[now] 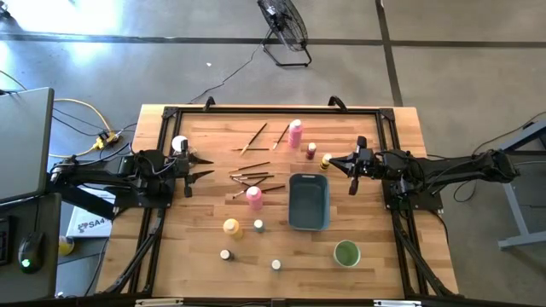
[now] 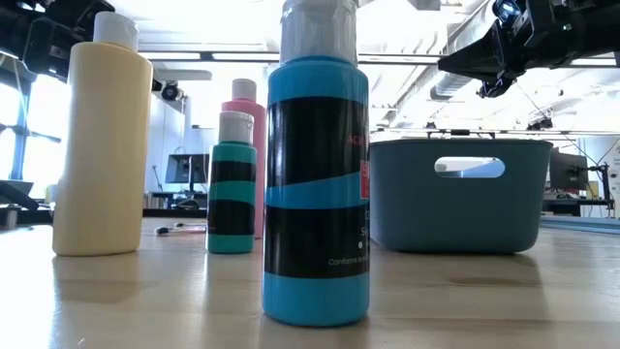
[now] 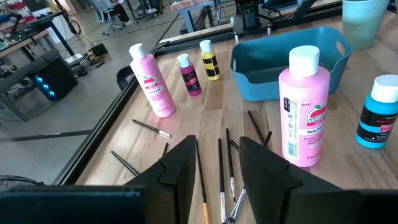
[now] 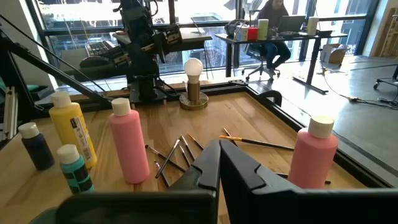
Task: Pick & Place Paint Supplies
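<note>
With fingers apart and empty, the left gripper (image 3: 217, 171) hovers to the left of the clustered paintbrushes (image 3: 225, 165), well clear of the upright pink bottle (image 3: 303, 107) just beside them, while the right gripper (image 1: 352, 164) waits closed.

Both arms are basically mirrored in the overhead shot. The left arm comes in from the left edge at mid-height, stretched out flat and pointing toward the middle of the frame, and the left gripper (image 1: 205, 166) sits left of center with its two fingers spread apart in a small V, nothing between them. Its wrist cam shows the same thing, two dark fingers (image 3: 180, 168) with a clear gap. The right arm reaches in from the right edge at about the same height, and the right gripper (image 1: 331, 162) is pinched fully closed, fingers (image 4: 208, 168) pressed together, holding nothing.
</note>
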